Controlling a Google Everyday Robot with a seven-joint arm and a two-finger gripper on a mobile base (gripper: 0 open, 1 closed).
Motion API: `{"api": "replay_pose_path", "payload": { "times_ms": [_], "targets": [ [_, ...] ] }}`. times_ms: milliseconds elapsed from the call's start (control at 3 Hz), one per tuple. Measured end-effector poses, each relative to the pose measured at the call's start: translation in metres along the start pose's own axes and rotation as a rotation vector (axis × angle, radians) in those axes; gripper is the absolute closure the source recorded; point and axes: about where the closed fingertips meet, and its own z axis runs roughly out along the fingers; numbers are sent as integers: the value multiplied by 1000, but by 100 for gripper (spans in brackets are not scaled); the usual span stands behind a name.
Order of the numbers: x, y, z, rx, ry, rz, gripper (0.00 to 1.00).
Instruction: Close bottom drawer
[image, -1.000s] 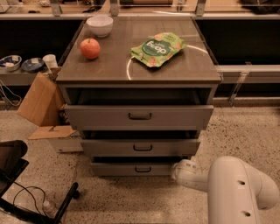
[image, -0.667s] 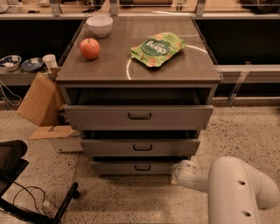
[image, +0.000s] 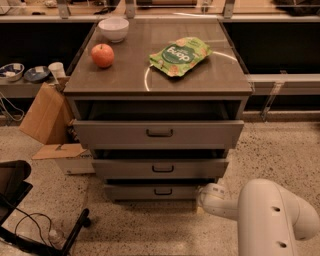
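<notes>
Grey bottom drawer (image: 155, 191) is seen slightly out, below the front edge of the tabletop (image: 125, 75). The gripper (image: 206, 196) is located at its right end; its state cannot be told.

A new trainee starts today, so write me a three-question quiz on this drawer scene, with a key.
1. True or false: the bottom drawer is fully shut.
2. Name the fruit on the cabinet top.
3. Multiple choice: the gripper is (A) resting on the cabinet top, (B) low by the bottom drawer's right end, near the floor, (C) clamped on the bottom drawer's handle.
Key: 1 false, a dark gap shows above its front panel; 2 the apple; 3 B.
</notes>
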Motion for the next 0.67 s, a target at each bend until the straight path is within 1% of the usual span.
{"api": "replay_pose_path", "payload": {
  "times_ms": [333, 667],
  "targets": [
    [0, 4, -2, 0, 0, 0, 38],
    [43, 5, -34, -28, 66, -34, 60]
  ]
}}
